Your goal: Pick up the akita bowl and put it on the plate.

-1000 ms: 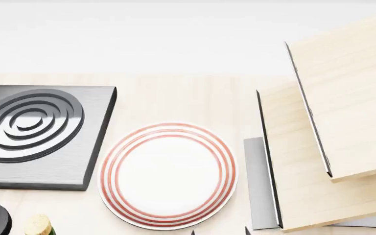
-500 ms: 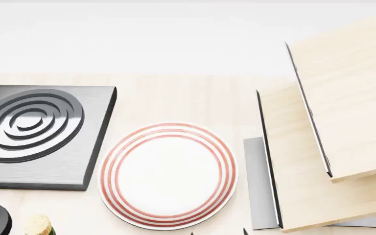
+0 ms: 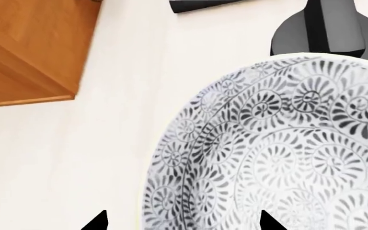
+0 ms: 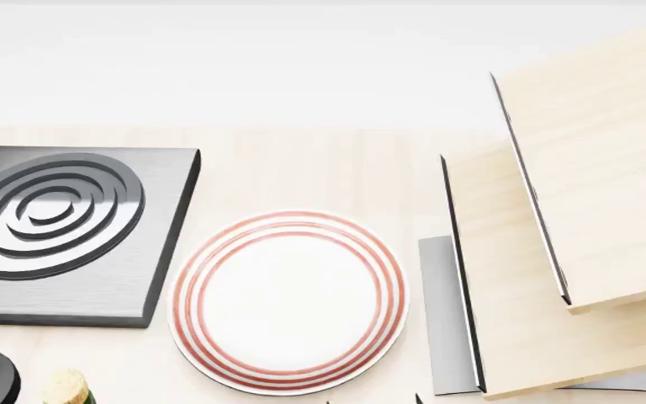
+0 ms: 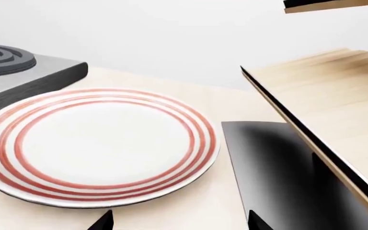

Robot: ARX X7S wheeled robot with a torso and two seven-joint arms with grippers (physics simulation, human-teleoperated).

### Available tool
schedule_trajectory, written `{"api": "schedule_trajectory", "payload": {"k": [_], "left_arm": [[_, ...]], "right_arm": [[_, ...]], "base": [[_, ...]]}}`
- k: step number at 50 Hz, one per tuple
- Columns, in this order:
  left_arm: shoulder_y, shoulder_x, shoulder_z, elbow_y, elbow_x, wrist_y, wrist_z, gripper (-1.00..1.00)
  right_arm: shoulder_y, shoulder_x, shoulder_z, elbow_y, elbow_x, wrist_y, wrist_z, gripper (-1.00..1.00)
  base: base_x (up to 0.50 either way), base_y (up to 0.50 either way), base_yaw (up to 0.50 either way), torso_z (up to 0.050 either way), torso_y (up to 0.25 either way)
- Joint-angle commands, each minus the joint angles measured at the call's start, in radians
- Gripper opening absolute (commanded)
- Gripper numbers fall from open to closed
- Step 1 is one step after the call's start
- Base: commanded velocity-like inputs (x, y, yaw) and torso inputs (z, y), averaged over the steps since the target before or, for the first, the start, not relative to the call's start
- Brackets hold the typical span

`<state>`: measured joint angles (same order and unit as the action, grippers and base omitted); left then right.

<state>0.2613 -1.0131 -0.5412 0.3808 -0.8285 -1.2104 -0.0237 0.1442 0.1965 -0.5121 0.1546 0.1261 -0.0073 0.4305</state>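
Observation:
The akita bowl (image 3: 280, 153), grey-and-white floral with a pale rim, fills much of the left wrist view and does not show in the head view. My left gripper (image 3: 182, 224) is open just above it; one fingertip (image 3: 97, 223) is over bare table outside the rim, the other over the bowl's inside. The plate (image 4: 289, 301), white with red rings, lies flat on the pale table, empty. It also shows in the right wrist view as the plate (image 5: 94, 143). My right gripper (image 5: 179, 223) is open beside its near edge, holding nothing.
A dark grey square burner (image 4: 71, 231) sits left of the plate. Tilted pale wooden boards (image 4: 570, 252) with a grey metal panel (image 5: 280, 177) stand to its right. Near the bowl are an orange-brown wooden box (image 3: 30, 48) and a black round object (image 3: 325, 28).
In the head view the right gripper's fingertips have slipped slightly lower and to the left along the bottom edge. The plate and burner have not moved.

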Motion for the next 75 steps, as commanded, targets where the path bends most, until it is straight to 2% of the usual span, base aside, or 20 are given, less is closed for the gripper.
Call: {"api": "schedule_trajectory", "payload": {"k": [1, 36, 37, 50, 56, 61, 75], "left_arm": [[-0.005, 0.015, 0.041, -0.037, 0.021, 0.045, 0.011, 1.0], [-0.024, 0.074, 0.139, -0.157, 0.083, 0.186, 0.063, 1.0], [-0.028, 0.075, 0.144, -0.161, 0.086, 0.189, 0.064, -1.0], [-0.07, 0.086, 0.209, -0.178, 0.107, 0.217, 0.065, -1.0], [-0.051, 0.091, 0.208, -0.158, 0.161, 0.296, 0.053, -1.0], [-0.032, 0.103, 0.161, -0.123, 0.178, 0.344, 0.038, -1.0], [0.002, 0.086, 0.075, -0.028, 0.13, 0.287, 0.024, -1.0]], "right_arm": [[0.004, 0.0, -0.006, 0.007, 0.002, 0.002, 0.004, 1.0], [0.015, 0.0, -0.028, 0.027, 0.006, 0.004, 0.012, 1.0], [0.016, -0.001, -0.029, 0.029, 0.006, 0.004, 0.013, 1.0], [0.012, 0.005, -0.032, 0.022, 0.013, 0.002, 0.015, 1.0], [0.018, 0.003, -0.032, 0.04, 0.016, -0.009, 0.015, 1.0], [0.017, 0.004, -0.033, 0.038, 0.018, -0.008, 0.018, 1.0], [0.017, 0.005, -0.036, 0.05, 0.025, -0.02, 0.02, 1.0]], "base": [[0.0, 0.0, 0.0, 0.0, 0.0], [0.0, 0.0, 0.0, 0.0, 0.0], [0.0, 0.0, 0.0, 0.0, 0.0], [0.01, 0.0, -0.01, -0.002, 0.0], [0.01, 0.0, -0.01, -0.005, 0.0], [0.01, 0.0, -0.01, -0.004, 0.0], [0.0, 0.0, -0.01, -0.001, 0.0]]}}
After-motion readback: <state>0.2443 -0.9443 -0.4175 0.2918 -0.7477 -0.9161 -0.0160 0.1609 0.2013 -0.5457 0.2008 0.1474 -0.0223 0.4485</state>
